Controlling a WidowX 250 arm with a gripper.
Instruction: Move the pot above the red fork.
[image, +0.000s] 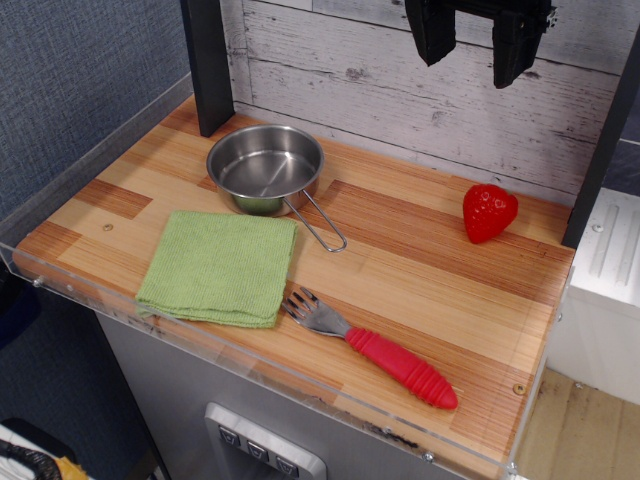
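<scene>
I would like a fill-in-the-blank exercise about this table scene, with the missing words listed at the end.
1. The pot stands directly behind the green ____.
2. The red fork lies near the front edge, its tines pointing toward the ____.
3. The end effector hangs above the table, holding ____.
4. The red fruit near the back wall is a ____.

Missing words: cloth; cloth; nothing; strawberry

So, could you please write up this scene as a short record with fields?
surface: wooden table, clear rim along the front
pot: back left, upright, empty, wire handle pointing toward the front right
cloth: green, folded, just in front of the pot
red fork: front, prongs next to the cloth's right corner, handle pointing right
strawberry: back right, alone
gripper: high at the back right, open, holding nothing
</scene>
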